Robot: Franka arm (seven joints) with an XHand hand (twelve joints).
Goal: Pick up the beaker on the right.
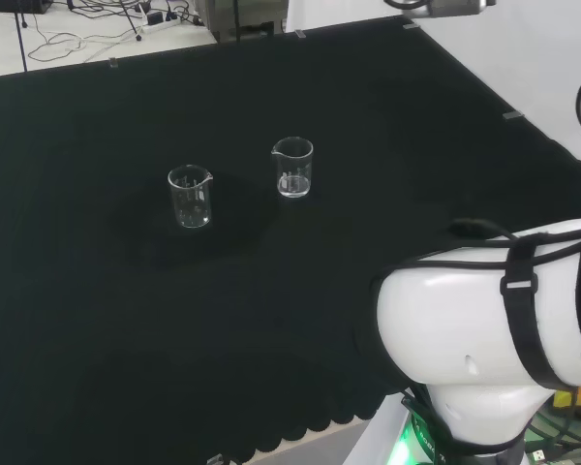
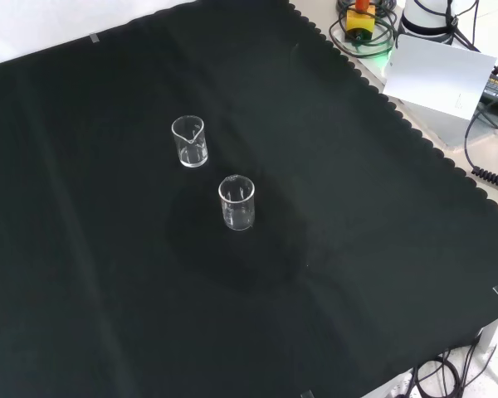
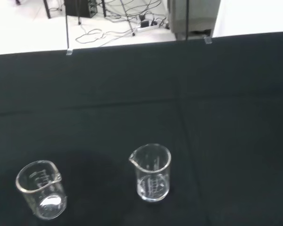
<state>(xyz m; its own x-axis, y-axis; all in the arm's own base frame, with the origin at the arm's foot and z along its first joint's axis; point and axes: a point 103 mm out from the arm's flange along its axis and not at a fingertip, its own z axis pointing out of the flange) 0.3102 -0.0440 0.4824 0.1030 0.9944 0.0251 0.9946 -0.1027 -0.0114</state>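
Two small clear glass beakers stand upright and apart on the black cloth [image 1: 97, 320]. In the head view one beaker [image 1: 190, 197] is at the left and the other beaker [image 1: 292, 168] is to its right and a little farther off. In the front view that second beaker [image 2: 190, 141] is the higher one, and the first beaker [image 2: 236, 202] is below and to its right. The wrist view looks at both from a distance: one beaker [image 3: 41, 189] and the spouted beaker [image 3: 151, 173] beside it. Both look empty. Nothing touches either beaker.
The arm's white link [image 1: 484, 358] bulks at the head view's lower right, well away from the beakers. Past the cloth's scalloped edge in the front view lie a white box [image 2: 436, 79], a yellow and red button unit [image 2: 361, 16] and cables. Bare cloth surrounds the beakers.
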